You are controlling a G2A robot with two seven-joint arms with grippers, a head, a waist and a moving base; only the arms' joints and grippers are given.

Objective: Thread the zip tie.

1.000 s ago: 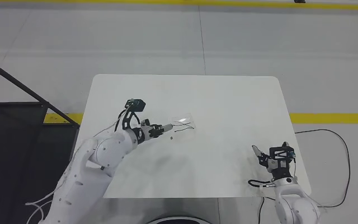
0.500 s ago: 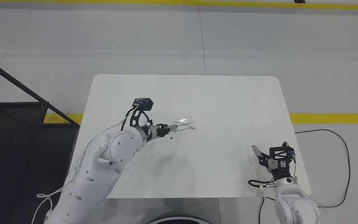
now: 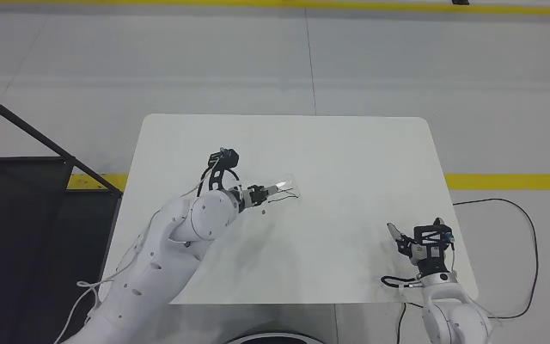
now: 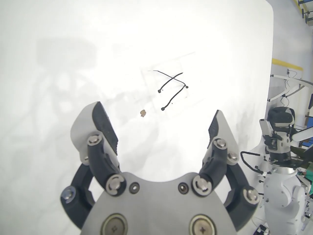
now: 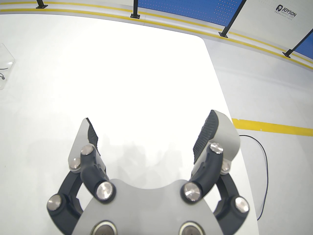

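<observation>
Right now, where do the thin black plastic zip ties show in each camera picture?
Top view: the thin black plastic zip ties lie just ahead of the left gripper, near picture centre.
Left wrist view: mid-picture, crossing each other, beyond the open left gripper.
Right wrist view: far off, at the frame's edge.
Shared landmark: the clear plastic sheet under them.

The left arm (image 3: 185,228) was stretched out ahead and bent in toward the middle. Its wrist (image 3: 234,199) lay nearly flat. The left gripper (image 4: 157,108) pointed to the right and slanted down. Its two fingers (image 4: 105,123) were spread wide apart, with nothing between them. The right arm (image 3: 451,318) was tucked in close to the robot, off to the side and well apart from the other arm. The right gripper (image 5: 150,116) pointed forward. Its fingers (image 5: 205,130) were also spread wide, and they held nothing.
</observation>
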